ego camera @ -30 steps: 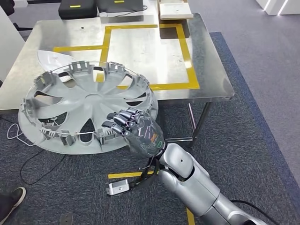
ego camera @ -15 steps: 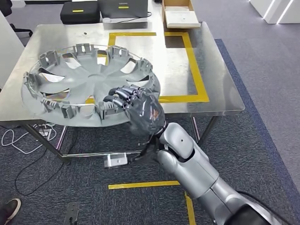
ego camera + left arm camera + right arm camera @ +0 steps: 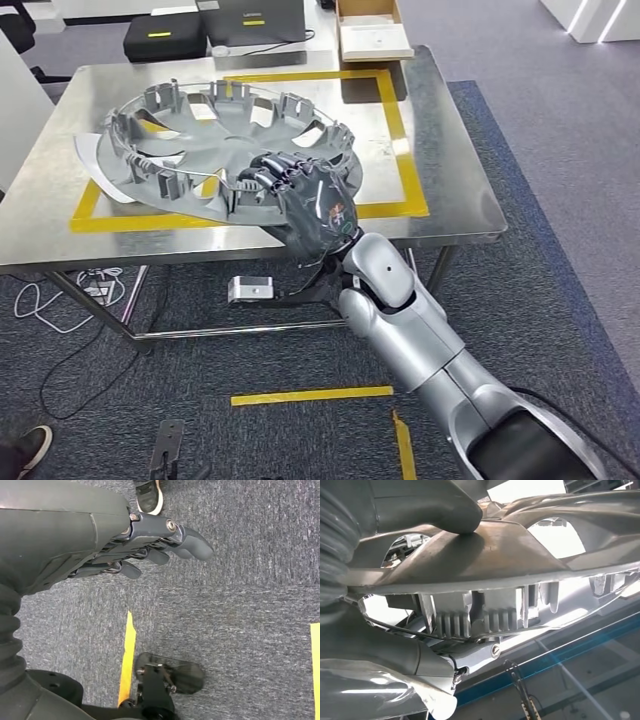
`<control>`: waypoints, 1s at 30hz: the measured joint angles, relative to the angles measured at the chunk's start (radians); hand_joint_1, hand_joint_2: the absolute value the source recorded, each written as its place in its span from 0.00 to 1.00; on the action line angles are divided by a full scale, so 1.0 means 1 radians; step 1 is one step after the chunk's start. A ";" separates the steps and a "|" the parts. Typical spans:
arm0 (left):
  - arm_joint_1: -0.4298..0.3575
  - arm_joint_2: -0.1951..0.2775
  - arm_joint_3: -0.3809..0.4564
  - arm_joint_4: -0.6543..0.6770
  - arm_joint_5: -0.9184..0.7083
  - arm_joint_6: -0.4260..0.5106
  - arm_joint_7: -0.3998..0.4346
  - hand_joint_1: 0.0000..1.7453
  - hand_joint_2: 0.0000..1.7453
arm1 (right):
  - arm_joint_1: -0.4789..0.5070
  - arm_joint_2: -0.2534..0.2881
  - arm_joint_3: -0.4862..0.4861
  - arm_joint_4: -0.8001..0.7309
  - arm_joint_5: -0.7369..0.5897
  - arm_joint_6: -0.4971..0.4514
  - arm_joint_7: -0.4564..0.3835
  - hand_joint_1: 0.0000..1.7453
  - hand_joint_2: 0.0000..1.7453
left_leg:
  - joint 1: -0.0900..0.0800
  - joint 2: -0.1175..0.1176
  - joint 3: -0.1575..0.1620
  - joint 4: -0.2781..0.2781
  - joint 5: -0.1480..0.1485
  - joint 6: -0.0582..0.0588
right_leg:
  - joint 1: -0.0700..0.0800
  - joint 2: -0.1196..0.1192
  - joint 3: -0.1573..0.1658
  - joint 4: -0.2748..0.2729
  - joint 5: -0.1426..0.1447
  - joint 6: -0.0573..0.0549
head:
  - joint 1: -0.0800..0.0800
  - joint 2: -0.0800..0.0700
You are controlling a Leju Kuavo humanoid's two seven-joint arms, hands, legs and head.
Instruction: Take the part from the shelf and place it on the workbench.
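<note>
The wide silver plastic wheel cover (image 3: 226,150), gripped at its near rim by the right hand (image 3: 302,205) above the steel table (image 3: 453,190), looks light but stiff; the left hand (image 3: 113,540) hangs empty, fingers loosely apart.

my right arm (image 3: 407,330): silver, rounded shells | my right robot hand (image 3: 313,210): dark grey, glossy, small red-green marking | my left robot hand (image 3: 113,540): grey, ribbed cover, visible screws
</note>
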 joint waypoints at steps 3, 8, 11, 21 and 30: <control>0.001 0.000 -0.002 0.000 0.000 0.000 0.000 0.00 1.00 | 0.000 0.001 0.000 0.013 0.000 0.000 0.000 1.00 1.00 | -0.001 0.000 -0.021 0.065 -0.003 0.003 | 0.005 0.001 0.002 0.000 -0.002 -0.003 | 0.000 0.000; -0.001 0.001 -0.006 0.000 0.000 0.000 0.000 0.00 1.00 | -0.003 0.007 -0.002 0.024 0.000 -0.001 -0.001 1.00 1.00 | -0.011 0.000 0.098 -0.180 0.083 0.029 | 0.012 0.004 0.002 0.002 -0.009 0.006 | 0.002 0.000; 0.000 0.002 -0.008 0.000 0.000 0.000 -0.001 0.00 1.00 | -0.005 0.008 -0.004 0.027 0.001 -0.002 -0.001 1.00 1.00 | -0.011 0.001 0.104 -0.196 0.079 0.037 | 0.011 0.002 -0.003 0.003 -0.016 0.021 | 0.002 0.000; 0.005 -0.032 -0.055 0.000 -0.078 0.000 0.022 0.00 1.00 | -0.198 -0.048 -0.095 0.469 0.284 -0.107 0.328 1.00 1.00 | 0.000 -0.018 0.108 -0.198 0.078 0.046 | -0.007 -0.007 -0.079 0.086 0.007 0.052 | 0.018 0.000; -0.004 -0.042 -0.068 0.000 -0.096 -0.019 0.052 0.00 1.00 | -0.239 -0.053 -0.150 0.623 0.297 -0.132 0.285 1.00 1.00 | -0.004 0.003 0.033 -0.036 -0.008 0.011 | -0.008 0.007 -0.041 0.002 0.030 0.011 | 0.017 0.000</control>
